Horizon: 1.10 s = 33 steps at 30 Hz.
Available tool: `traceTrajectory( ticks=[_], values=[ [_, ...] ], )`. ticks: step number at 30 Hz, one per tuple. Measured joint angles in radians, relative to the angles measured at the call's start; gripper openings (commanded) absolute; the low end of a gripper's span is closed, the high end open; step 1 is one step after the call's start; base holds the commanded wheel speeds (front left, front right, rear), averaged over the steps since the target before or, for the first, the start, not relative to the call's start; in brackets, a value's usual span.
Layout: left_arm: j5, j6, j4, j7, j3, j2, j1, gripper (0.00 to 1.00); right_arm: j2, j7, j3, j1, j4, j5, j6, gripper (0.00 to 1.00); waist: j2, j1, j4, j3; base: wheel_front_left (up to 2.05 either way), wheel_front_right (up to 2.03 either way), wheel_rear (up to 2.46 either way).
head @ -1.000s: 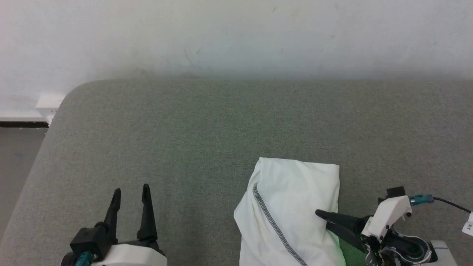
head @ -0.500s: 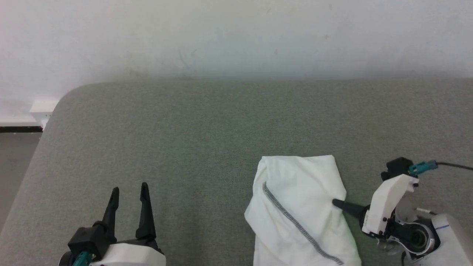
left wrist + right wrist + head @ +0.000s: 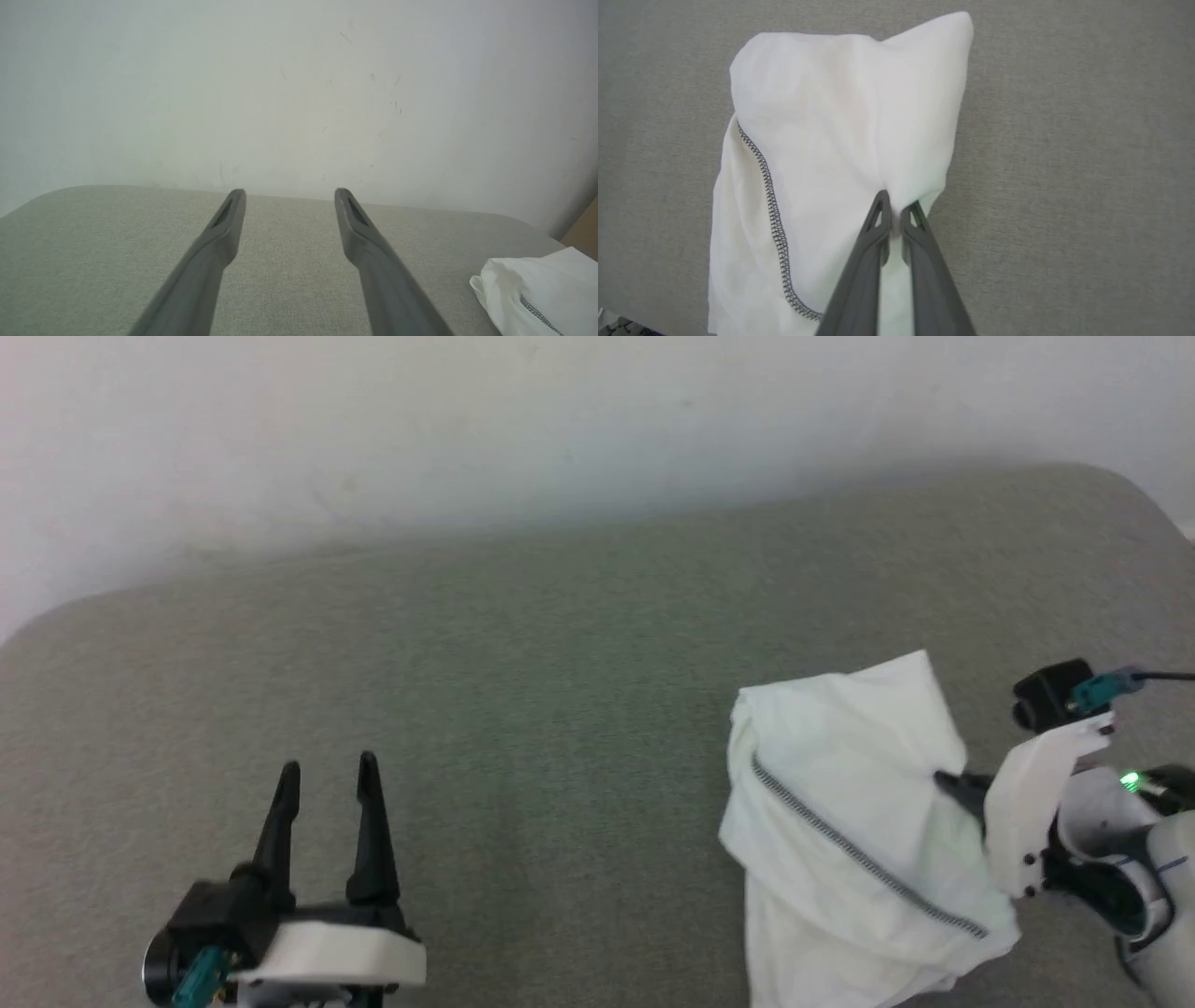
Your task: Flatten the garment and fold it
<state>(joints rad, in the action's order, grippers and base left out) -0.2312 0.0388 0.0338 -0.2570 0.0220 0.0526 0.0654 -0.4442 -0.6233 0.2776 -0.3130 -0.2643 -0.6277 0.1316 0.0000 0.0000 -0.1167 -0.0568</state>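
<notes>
Since a second ago the right gripper [image 3: 895, 211] has gone from spread to a pinch on the right edge of the garment [image 3: 822, 116], and the head camera has swung, shifting the whole scene. Its wrist view shows the jaws nipping a fold of white cloth, a grip the head view half hides behind the wrist. Well left of the garment the left gripper [image 3: 329, 763] stands spread over the bare grey table [image 3: 560, 663] the garment lies on, with open room from the garment to the rounded far edge by the wall [image 3: 467, 411].
</notes>
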Motion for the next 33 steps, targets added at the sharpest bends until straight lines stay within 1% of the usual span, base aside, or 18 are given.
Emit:
traceTrajectory(
  ticks=[4, 8, 11, 16, 21, 24, 25, 26, 27, 30, 33],
  values=[
    [0.018, 0.000, 0.029, 0.000, 0.015, -0.001, -0.047, 1.00, -0.053, 0.002, 0.010, -0.044, -0.002, 0.032, 0.000, 0.00, 0.0000, 0.0000, -0.061, -0.038, 0.00, 0.00, 0.00],
    [0.048, -0.003, 0.045, 0.000, 0.036, 0.000, -0.102, 1.00, -0.099, 0.040, 0.007, -0.089, -0.052, 0.060, 0.000, 0.00, 0.0000, 0.0001, -0.109, -0.100, 0.00, 0.00, 0.00],
    [0.065, -0.007, 0.053, 0.000, 0.050, 0.007, -0.154, 1.00, -0.134, 0.107, 0.009, -0.135, -0.114, 0.081, 0.000, 0.00, 0.0000, 0.0001, -0.139, -0.157, 0.00, 0.00, 0.00],
    [0.095, -0.021, 0.069, 0.012, 0.067, 0.037, -0.243, 1.00, -0.164, 0.239, 0.003, -0.217, -0.243, 0.101, 0.000, 0.00, 0.0000, 0.0002, -0.178, -0.261, 0.00, 0.00, 0.00],
    [0.112, -0.030, 0.080, 0.026, 0.079, 0.057, -0.307, 1.00, -0.179, 0.383, -0.031, -0.304, -0.377, 0.138, 0.000, 0.00, 0.0000, 0.0003, -0.201, -0.361, 0.00, 0.00, 0.00],
    [0.112, -0.029, 0.077, 0.028, 0.080, 0.060, -0.314, 1.00, -0.168, 0.437, -0.047, -0.339, -0.459, 0.144, 0.000, 0.00, 0.0000, 0.0003, -0.209, -0.409, 0.00, 0.00, 0.00],
    [0.111, -0.029, 0.073, 0.027, 0.080, 0.060, -0.314, 1.00, -0.161, 0.453, -0.048, -0.345, -0.487, 0.148, 0.000, 0.20, 0.0000, 0.0003, -0.210, -0.422, 0.00, 0.00, 0.00],
    [0.111, -0.029, 0.068, 0.027, 0.081, 0.059, -0.314, 1.00, -0.155, 0.464, -0.047, -0.350, -0.515, 0.158, 0.000, 0.78, 0.0000, 0.0003, -0.211, -0.432, 0.00, 0.00, 0.00],
    [0.109, -0.029, 0.061, 0.026, 0.081, 0.058, -0.314, 1.00, -0.151, 0.479, -0.045, -0.353, -0.540, 0.171, 0.000, 1.00, 0.0000, 0.0003, -0.211, -0.440, 0.00, 0.00, 0.00],
    [0.102, -0.025, 0.038, 0.018, 0.080, 0.051, -0.311, 1.00, -0.144, 0.565, -0.060, -0.360, -0.605, 0.228, 0.000, 1.00, 0.0000, 0.0002, -0.206, -0.442, 0.00, 0.00, 0.00],
    [0.088, -0.019, 0.019, 0.010, 0.080, 0.043, -0.299, 1.00, -0.148, 0.686, -0.089, -0.358, -0.653, 0.308, 0.000, 1.00, 0.0000, 0.0000, -0.203, -0.424, 0.00, 0.00, 0.00]
  ],
)
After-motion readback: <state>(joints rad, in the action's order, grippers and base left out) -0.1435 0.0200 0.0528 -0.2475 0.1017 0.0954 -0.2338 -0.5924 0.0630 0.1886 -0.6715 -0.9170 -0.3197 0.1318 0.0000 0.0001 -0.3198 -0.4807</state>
